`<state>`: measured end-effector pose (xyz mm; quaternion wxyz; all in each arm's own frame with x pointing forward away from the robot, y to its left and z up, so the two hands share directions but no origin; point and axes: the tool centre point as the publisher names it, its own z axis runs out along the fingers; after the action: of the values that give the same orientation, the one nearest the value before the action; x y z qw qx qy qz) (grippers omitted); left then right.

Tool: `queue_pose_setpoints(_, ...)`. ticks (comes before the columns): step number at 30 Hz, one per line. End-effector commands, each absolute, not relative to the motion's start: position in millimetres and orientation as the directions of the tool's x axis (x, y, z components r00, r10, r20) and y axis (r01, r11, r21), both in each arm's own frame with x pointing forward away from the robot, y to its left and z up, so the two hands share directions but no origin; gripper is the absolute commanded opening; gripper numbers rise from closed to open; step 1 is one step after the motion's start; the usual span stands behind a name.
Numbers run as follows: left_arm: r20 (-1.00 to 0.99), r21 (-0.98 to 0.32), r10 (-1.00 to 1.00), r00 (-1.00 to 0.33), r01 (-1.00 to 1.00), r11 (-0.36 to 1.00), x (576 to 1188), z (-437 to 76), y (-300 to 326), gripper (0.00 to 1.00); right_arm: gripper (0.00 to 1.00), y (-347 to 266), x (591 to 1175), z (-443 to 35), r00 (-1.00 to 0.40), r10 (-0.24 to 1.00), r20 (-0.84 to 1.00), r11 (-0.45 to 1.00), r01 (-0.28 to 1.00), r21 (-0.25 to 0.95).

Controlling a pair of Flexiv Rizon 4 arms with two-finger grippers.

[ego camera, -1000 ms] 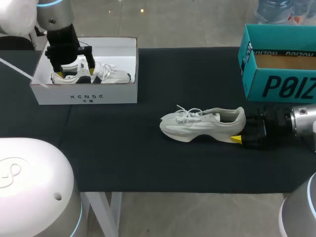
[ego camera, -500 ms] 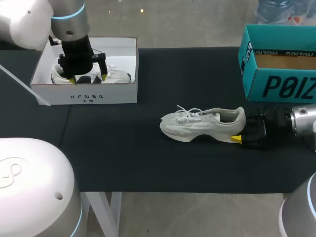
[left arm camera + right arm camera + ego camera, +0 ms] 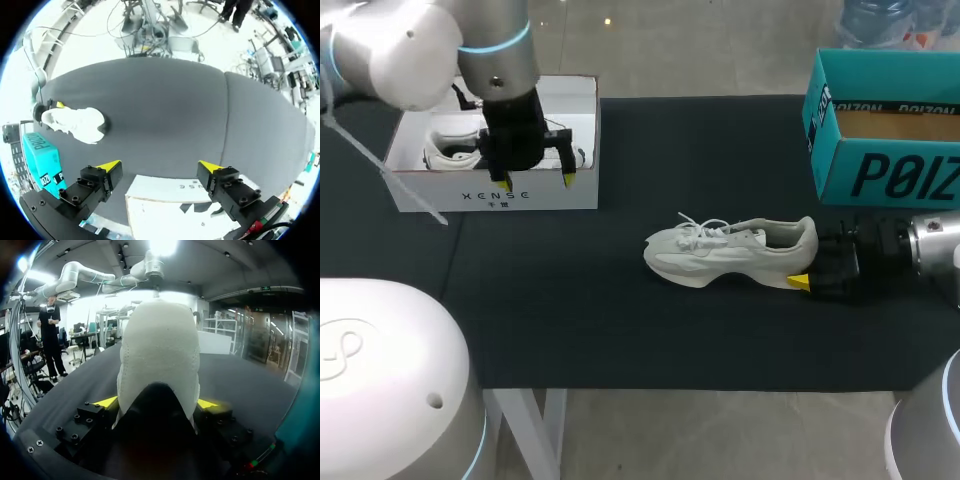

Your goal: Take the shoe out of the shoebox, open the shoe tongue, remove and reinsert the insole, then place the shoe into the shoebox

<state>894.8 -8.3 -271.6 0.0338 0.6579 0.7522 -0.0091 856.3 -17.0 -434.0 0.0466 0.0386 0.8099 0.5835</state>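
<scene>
White shoe (image 3: 730, 252) sits out on the desk (image 3: 620, 330), heel clamped by right pincer (image 3: 156, 402); left pincer (image 3: 536, 181) gapes empty over the shoebox (image 3: 430, 195). Tongue, insole, reboxing seem left.

Soft room light is falling evenly on the table; one wrist view is glaring, and the other is sitting in gloom.

In the head view the light is coming from above. The black tablecloth (image 3: 620, 320) is soaking it up with hardly a sheen, and the white shoe (image 3: 730, 252) is casting only a thin shadow under its sole. In the left wrist view the cloth is washing out to pale grey, its edges are bending round, and the white shoebox (image 3: 430, 195) is burning out. In the right wrist view a ceiling lamp (image 3: 159, 246) is flaring overhead. The shoe's heel is glowing pale on top, while its lower part is sinking into deep shadow and going soft.
</scene>
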Motion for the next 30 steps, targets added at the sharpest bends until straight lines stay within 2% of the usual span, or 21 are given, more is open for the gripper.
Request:
queue_pose_setpoints(1,0.046,0.043,0.977,-0.209,0.977,0.207,897,-270,-32,1.00,0.00,-16,858,-437,-0.993,0.118,-0.031,0.319,0.008,0.948)
queue_pose_setpoints(14,0.046,0.043,0.977,-0.209,0.977,0.207,897,-270,-32,1.00,0.00,-16,858,-437,-0.993,0.118,-0.031,0.319,0.008,0.948)
queue_pose_setpoints(15,0.061,0.034,0.913,-0.404,0.915,0.403,901,-268,-40,1.00,0.00,-16,858,-437,-0.993,0.118,-0.031,0.319,0.008,0.948)
queue_pose_setpoints(16,0.121,-0.028,0.818,-0.562,0.822,0.569,910,-268,-47,1.00,0.00,-16,858,-437,-0.993,0.118,-0.031,0.319,0.008,0.948)
queue_pose_setpoints(17,0.216,-0.136,0.724,-0.655,0.714,0.687,915,-270,-47,1.00,0.00,-16,858,-437,-0.993,0.118,-0.031,0.319,0.008,0.948)
queue_pose_setpoints(19,0.127,-0.093,0.544,-0.829,0.536,0.839,913,-278,-53,1.00,0.00,-16,858,-437,-0.993,0.118,-0.031,0.319,0.008,0.948)
queue_pose_setpoints(20,0.242,-0.213,0.505,-0.828,0.462,0.861,912,-279,-56,1.00,0.00,-16,858,-437,-0.993,0.118,-0.031,0.319,0.008,0.948)
queue_pose_setpoints(21,0.298,-0.253,0.458,-0.837,0.394,0.884,911,-280,-61,1.00,0.00,-16,858,-437,-0.993,0.118,-0.031,0.319,0.008,0.948)
queue_pose_setpoints(22,0.252,-0.232,0.385,-0.888,0.331,0.915,910,-280,-66,1.00,0.00,-16,858,-437,-0.993,0.118,-0.031,0.319,0.008,0.948)
queue_pose_setpoints(24,0.344,-0.261,0.309,-0.886,0.226,0.939,908,-283,-77,1.00,0.00,-16,858,-437,-0.993,0.118,-0.031,0.319,0.008,0.948)
queue_pose_setpoints(27,0.315,-0.315,0.409,-0.857,0.312,0.897,893,-280,-88,1.00,0.00,-16,858,-437,-0.993,0.118,-0.031,0.319,0.008,0.948)
queue_pose_setpoints(30,0.315,-0.315,0.409,-0.857,0.312,0.897,893,-280,-88,1.00,0.00,-16,858,-437,-0.993,0.118,-0.031,0.319,0.008,0.948)
